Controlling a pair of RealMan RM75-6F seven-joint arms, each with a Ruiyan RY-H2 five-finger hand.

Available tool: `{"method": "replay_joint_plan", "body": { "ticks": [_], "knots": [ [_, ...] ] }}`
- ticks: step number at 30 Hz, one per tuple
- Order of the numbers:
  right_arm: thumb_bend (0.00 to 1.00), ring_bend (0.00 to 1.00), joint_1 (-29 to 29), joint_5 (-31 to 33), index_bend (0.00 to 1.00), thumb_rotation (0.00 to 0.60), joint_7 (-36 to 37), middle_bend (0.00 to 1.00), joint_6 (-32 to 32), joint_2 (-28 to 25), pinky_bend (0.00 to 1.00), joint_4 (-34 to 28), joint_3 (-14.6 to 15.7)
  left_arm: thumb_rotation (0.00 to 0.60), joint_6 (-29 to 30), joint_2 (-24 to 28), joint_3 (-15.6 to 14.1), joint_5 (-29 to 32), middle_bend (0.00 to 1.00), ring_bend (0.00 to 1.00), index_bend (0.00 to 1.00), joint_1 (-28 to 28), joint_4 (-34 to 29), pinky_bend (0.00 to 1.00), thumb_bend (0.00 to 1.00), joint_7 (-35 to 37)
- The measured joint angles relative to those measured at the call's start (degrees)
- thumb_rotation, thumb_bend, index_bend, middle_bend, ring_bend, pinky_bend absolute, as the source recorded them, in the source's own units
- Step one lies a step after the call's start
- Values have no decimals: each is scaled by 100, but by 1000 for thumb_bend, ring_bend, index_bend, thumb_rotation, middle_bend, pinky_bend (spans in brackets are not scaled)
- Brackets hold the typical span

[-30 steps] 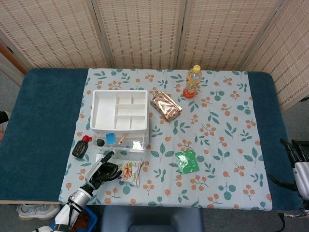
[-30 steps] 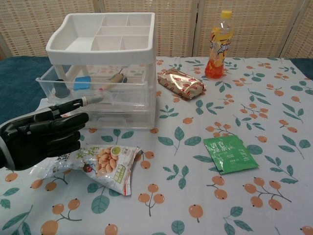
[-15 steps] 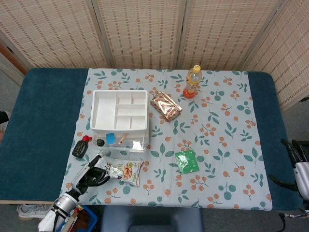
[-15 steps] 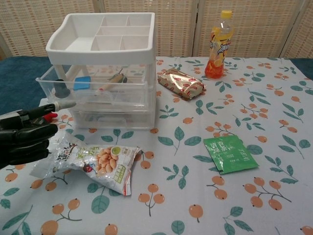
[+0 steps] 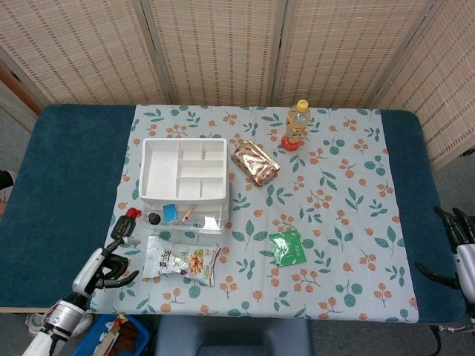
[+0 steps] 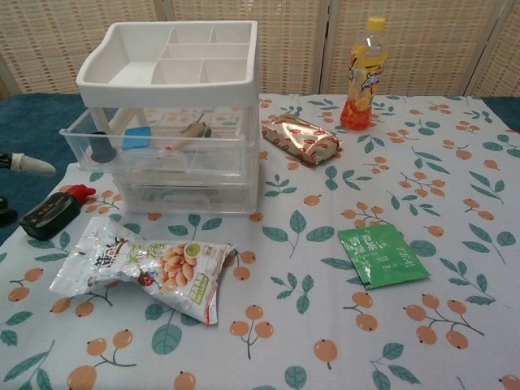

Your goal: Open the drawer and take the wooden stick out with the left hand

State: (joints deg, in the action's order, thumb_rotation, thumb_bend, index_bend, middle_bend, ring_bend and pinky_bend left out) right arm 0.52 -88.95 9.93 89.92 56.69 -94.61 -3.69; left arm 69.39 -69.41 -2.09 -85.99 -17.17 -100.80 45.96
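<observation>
While the drawer (image 6: 154,146) stays open, left robot hand (image 5: 111,263) has withdrawn.

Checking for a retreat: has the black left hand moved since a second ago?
Yes. The left hand has pulled back left, away from the clear plastic drawer unit and off the peanut snack bag; the chest view shows only a fingertip.

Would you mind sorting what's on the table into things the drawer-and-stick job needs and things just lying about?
Needed:
drawer unit
open top drawer
wooden stick
left hand

Lying about:
snack bag
green sachet
foil pack
orange drink bottle
black bottle
</observation>
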Motion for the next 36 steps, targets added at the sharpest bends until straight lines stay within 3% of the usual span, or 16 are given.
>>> {"method": "replay_joint_plan", "body": {
  "ticks": [6,13,24,36],
  "knots": [
    [116,84,19,-26,0,600,-75,131,131,-42,133,-85,-92,600,379,504,131,-102,891,996,212,80,-227,1000,260,-1013],
    [116,84,1,-30,0,600,-141,131,218,-107,133,-170,-127,600,263,833,285,-261,895,1000,96,-139,-387,1000,323,-2120],
    [115,84,-65,1,0,600,-7,131,171,-45,133,-47,-34,600,-1012,1066,540,115,903,1000,63,-957,-671,1000,324,-3324],
    [115,84,-65,61,0,600,168,131,74,80,132,146,6,600,-1781,1076,641,489,915,1000,123,-1494,-841,1000,323,-3639]
  ]
}}
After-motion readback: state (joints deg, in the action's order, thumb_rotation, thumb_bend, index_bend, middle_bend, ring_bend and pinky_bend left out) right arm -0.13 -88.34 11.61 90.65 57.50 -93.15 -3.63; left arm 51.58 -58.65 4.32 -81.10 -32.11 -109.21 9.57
